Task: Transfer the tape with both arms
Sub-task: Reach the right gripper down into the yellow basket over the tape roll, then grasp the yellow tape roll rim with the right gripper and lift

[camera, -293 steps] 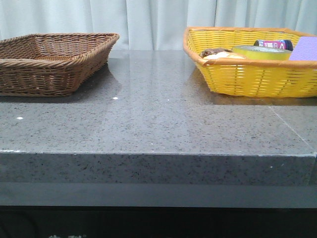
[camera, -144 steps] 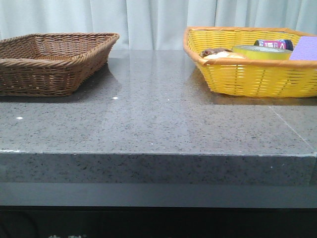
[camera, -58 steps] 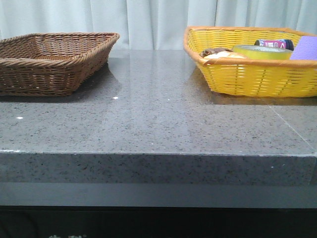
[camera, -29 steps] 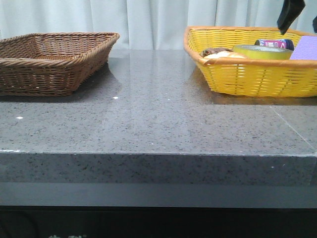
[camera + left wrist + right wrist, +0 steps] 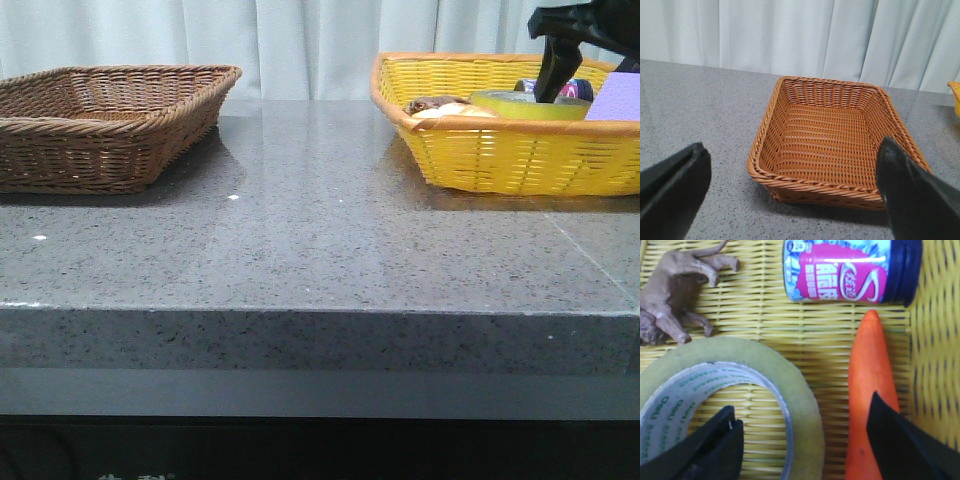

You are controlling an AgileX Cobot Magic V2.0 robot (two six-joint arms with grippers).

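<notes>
- Front view: my right gripper (image 5: 556,80) hangs over the yellow basket (image 5: 500,150) at the table's (image 5: 320,240) far right, fingers spread above the tape (image 5: 525,104).
- Right wrist view: the tape (image 5: 740,390) lies flat on the basket floor, one open finger over its hole, the other over an orange carrot (image 5: 871,390); a pink-labelled can (image 5: 845,271) and a toy animal (image 5: 680,290) lie beside it.
- Left wrist view: my left gripper (image 5: 790,200) is spread wide before the brown basket (image 5: 830,145).
</notes>
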